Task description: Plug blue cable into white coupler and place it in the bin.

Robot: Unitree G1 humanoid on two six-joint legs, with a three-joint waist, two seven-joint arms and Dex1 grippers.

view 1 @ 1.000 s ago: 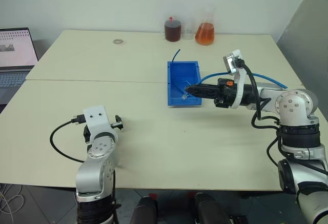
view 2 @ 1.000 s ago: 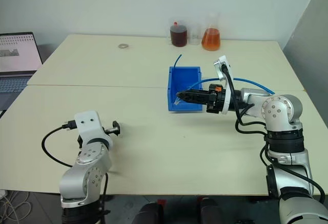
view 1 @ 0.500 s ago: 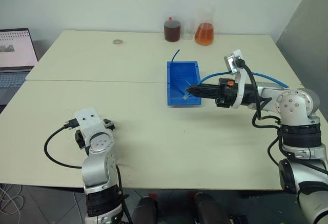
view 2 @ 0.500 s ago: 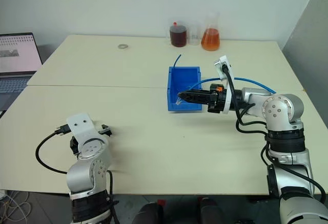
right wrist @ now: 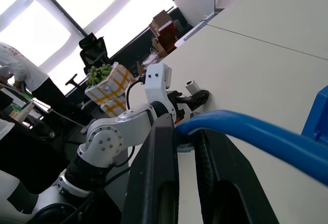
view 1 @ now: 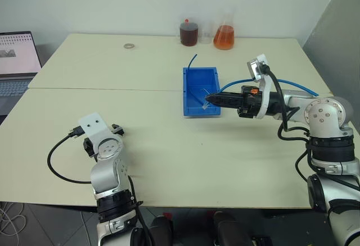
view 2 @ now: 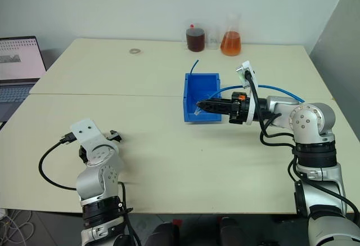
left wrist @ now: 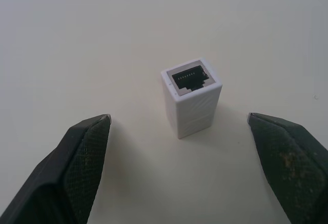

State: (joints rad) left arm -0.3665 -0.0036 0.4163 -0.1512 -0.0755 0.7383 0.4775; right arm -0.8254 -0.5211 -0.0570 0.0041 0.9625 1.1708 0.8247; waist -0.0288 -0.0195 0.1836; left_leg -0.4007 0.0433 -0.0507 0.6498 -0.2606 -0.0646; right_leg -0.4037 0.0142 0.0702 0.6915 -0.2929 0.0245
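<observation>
Meanwhile the left arm has swung outward and rolled over the last second, so its wrist now looks down on the white coupler [left wrist: 191, 97], which stands upright on the table [view 1: 169, 133] between the two spread fingers of the left pincer [left wrist: 179, 170], touched by neither. That reads as the approach to a pick-up: the pincer is released and wide, and closing on the block looks like the step in hand. The right pincer [view 1: 209, 98] has kept its place over the bin [view 1: 191, 83], clenched on the blue cable [right wrist: 246, 131] close to its plug end, the rest of the cable trailing back over the arm. Nothing is plugged in yet, and the coupler lies well apart from the bin. The coupler is a small boxy piece of smooth white plastic with a dark socket facing up; the finger pads are black and finely textured; the cable is thin, glossy and flexible; the bin is rigid bright-blue plastic.
</observation>
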